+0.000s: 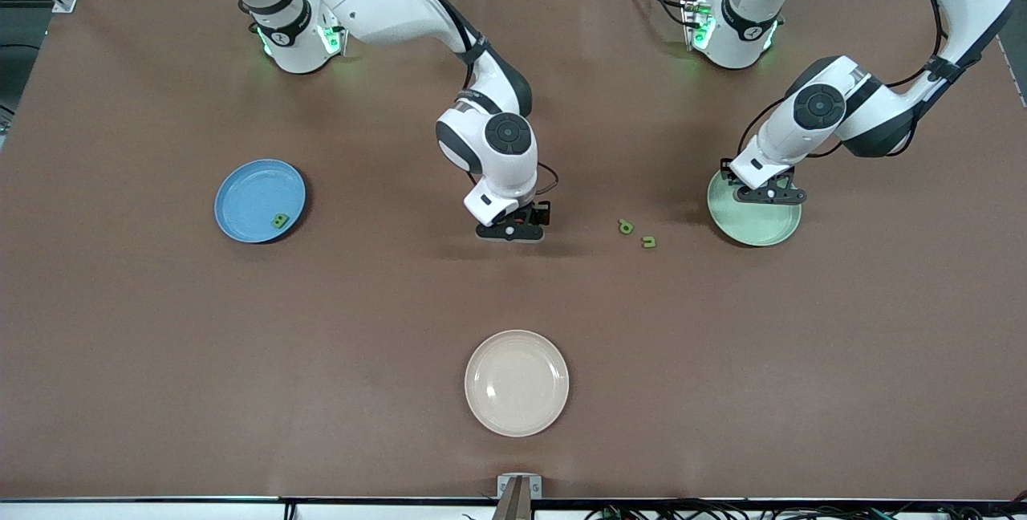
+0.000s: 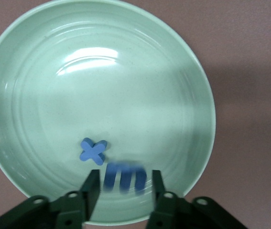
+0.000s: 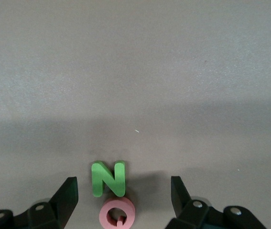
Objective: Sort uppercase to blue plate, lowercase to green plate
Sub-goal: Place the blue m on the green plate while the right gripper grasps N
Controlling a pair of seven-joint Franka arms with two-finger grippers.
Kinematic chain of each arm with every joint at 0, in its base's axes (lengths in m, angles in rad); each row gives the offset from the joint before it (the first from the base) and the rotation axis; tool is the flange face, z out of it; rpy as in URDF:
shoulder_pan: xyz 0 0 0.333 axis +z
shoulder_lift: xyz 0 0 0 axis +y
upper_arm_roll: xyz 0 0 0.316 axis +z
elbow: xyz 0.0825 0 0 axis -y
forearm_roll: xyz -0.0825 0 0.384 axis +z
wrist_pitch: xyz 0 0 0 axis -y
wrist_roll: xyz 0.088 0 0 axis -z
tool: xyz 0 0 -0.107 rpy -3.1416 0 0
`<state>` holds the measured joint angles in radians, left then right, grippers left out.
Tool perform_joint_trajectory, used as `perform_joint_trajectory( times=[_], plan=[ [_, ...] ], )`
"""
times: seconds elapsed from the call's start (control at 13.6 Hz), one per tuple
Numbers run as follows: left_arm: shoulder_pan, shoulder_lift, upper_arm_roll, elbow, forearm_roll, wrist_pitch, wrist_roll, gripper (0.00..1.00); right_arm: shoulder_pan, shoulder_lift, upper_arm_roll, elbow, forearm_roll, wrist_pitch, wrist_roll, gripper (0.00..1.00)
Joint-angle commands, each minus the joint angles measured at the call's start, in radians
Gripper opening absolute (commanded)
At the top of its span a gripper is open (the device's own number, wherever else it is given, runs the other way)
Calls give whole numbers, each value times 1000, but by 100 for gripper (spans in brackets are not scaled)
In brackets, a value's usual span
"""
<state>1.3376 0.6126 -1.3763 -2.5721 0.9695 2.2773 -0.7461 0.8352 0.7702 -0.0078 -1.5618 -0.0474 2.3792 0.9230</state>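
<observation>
Over the green plate (image 1: 754,219), the left hand (image 2: 123,191) is spread, blue m (image 2: 124,176) loose between its fingers, dropping beside the x (image 2: 93,150). Right hand (image 3: 123,200) gapes around N (image 3: 109,178) and Q (image 3: 117,214), lining up a grab.

Right gripper (image 3: 123,200) jaws spread wide over table (image 3: 135,71); green N (image 3: 109,178) touching pink Q (image 3: 117,214) between.

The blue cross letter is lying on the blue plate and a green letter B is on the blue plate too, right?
Not quite. The blue cross letter lies on the green plate, as the left wrist view shows. The green letter B really is on the blue plate.
</observation>
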Motion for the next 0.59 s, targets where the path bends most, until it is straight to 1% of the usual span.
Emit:
perform_joint_trajectory(
  times=[0.0, 0.15, 0.29, 0.37, 0.52],
  plan=[
    [11, 6, -1, -2, 25, 15, 4, 80, 12, 26, -11, 28, -14, 20, -1, 82],
    [11, 6, -4, 6, 26, 13, -4, 83, 12, 32, -11, 28, -12, 32, 2, 78],
    [0, 6, -15, 30, 23, 13, -21, 83, 12, 34, -11, 28, -12, 34, 5, 78],
    [-18, 7, -26, 42, 23, 14, -41, 83, 12, 34, -11, 28, -12, 34, 5, 77],
    [-101, 7, -29, 84, 9, 13, -132, 83, 16, 41, -11, 28, -12, 37, 5, 76]
  ],
)
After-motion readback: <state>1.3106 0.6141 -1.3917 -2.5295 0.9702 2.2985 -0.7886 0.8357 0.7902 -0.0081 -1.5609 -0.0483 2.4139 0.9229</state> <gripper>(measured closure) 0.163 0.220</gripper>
